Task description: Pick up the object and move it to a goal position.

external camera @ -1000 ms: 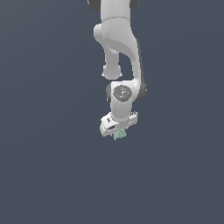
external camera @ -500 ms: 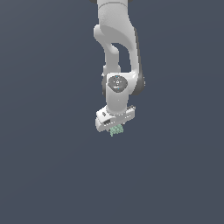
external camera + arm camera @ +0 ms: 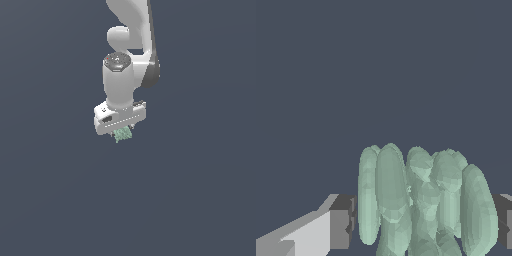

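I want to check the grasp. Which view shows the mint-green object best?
The wrist view: the object is large in it, ridges clear, between the gripper's dark pads. The exterior view shows only a small green bit under the gripper.

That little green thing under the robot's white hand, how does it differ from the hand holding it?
Colour: the block is pale mint green; the tool is white with dark pads.
Size: in the exterior view the block is far smaller than the tool.
Shape: the block is lumpy and ridged; the tool is smooth and boxy.
Role: the tool grips, the block sits between its pads.
Shared: both hang over the same plain dark surface.
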